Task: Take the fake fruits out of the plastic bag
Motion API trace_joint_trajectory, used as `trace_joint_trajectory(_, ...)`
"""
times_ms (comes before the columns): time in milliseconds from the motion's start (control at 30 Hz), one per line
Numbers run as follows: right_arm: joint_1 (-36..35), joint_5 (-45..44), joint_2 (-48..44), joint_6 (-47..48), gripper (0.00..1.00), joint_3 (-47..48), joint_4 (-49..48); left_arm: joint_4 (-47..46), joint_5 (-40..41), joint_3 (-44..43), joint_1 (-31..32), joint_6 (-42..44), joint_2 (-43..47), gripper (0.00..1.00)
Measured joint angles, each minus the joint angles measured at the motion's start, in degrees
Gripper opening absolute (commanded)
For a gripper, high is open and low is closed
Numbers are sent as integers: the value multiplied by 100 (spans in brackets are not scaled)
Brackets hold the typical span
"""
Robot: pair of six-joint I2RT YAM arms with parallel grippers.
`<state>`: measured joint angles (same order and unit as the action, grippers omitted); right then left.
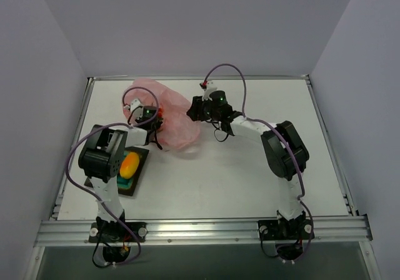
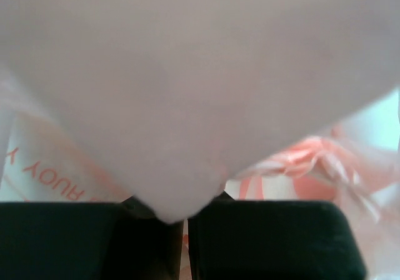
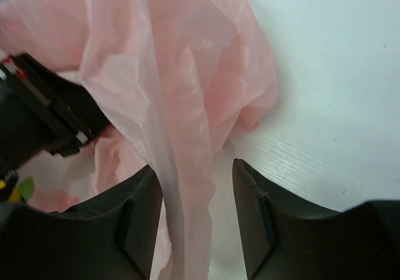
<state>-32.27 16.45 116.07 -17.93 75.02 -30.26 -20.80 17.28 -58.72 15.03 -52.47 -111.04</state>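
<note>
Left hand (image 2: 185, 220) clenches bag (image 3: 187, 74) film; right hand (image 3: 195, 169) is released, straddling a fold. Best pinch that fold deep, then pull right, opening the mouth without tearing.

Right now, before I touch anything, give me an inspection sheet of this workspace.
Surface: white table, metal rail along its near edge.
Job's things: pink plastic bag crumpled at the back, left of centre; one yellow-orange fruit lies in the dark tray; other fruits not clearly seen.
Clutter: nothing seen.
Grippers: left gripper shut on bag film; right gripper open, with a fold of film hanging between its jaws.
Cables: purple cables loop along both arms.
Surroundings: plain grey walls on three sides.
</note>
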Motion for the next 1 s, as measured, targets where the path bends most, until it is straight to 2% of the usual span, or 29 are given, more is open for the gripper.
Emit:
trace_joint_trajectory(67, -2, -90, -168, 4, 43, -9, 46, -70, -7, 286, 142, -127, 197, 2)
trace_joint_trajectory(133, -2, -136, -323, 13, 37, -44, 61, -85, -70, 424, 229, -214, 343, 2)
trace_joint_trajectory(200, -7, -155, -426, 24, 35, -76, 68, -92, -140, 446, 247, -245, 485, 2)
trace_joint_trajectory(267, -13, -168, -476, 24, 39, -131, 68, -144, -249, 446, 247, -243, 684, 2)
trace_joint_trajectory(300, -20, -168, -479, 17, 51, -160, 74, -186, -304, 444, 247, -240, 778, 2)
trace_joint_trajectory(367, -44, -173, -479, 7, 54, -245, 105, -251, -420, 442, 243, -234, 946, 2)
trace_joint_trajectory(467, -122, -162, -472, 7, 33, -369, 146, -313, -590, 442, 243, -225, 1132, 2)
trace_joint_trajectory(500, -153, -162, -466, 9, 18, -380, 155, -321, -654, 442, 243, -225, 1174, 3)
trace_joint_trajectory(567, -219, -166, -461, 13, 6, -380, 179, -330, -787, 442, 243, -227, 1231, 2)
trace_joint_trajectory(700, -382, -234, -452, 9, 0, -350, 199, -326, -1099, 444, 243, -247, 1340, 2)
trace_joint_trajectory(833, -531, -391, -313, -57, 0, -175, 160, -295, -1449, 476, 243, -317, 1663, 2)
trace_joint_trajectory(1000, -660, -664, -28, -313, 0, -31, -37, -184, -1880, 752, 166, -450, 2553, 2)
